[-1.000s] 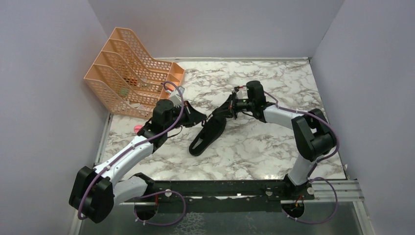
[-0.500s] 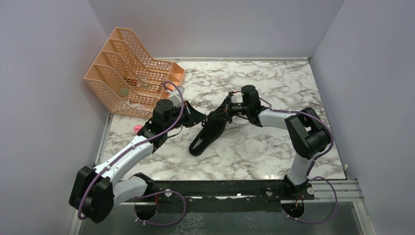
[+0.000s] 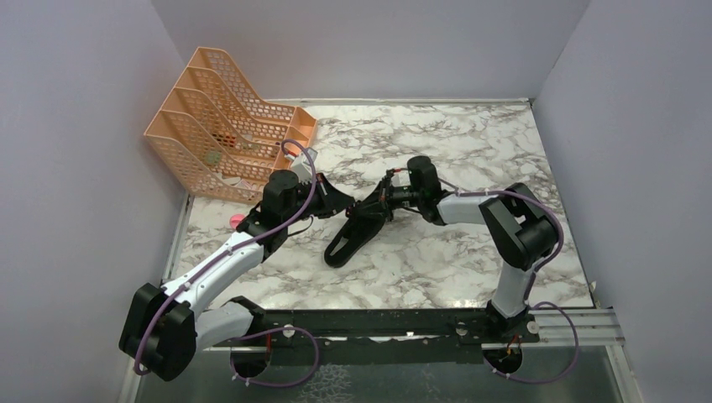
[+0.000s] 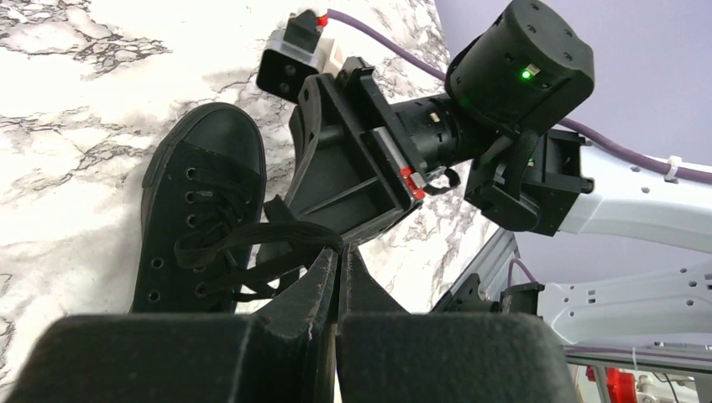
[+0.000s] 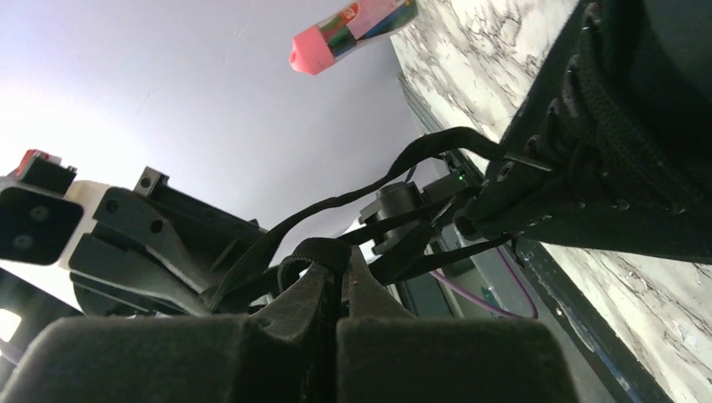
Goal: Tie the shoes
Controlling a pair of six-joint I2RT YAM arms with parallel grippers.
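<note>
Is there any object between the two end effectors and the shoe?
Nothing visible does. The left end effector and the right end effector are each shut on the laces of the shoe.

No readable text for you here
Your right wrist view shows a printed label on the pink-capped tube, its print too blurred to read

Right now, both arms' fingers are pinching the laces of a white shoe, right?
No, the shoe is black, not white; the left wrist view shows it. The left fingers and right fingers are indeed pinching its laces.
</note>
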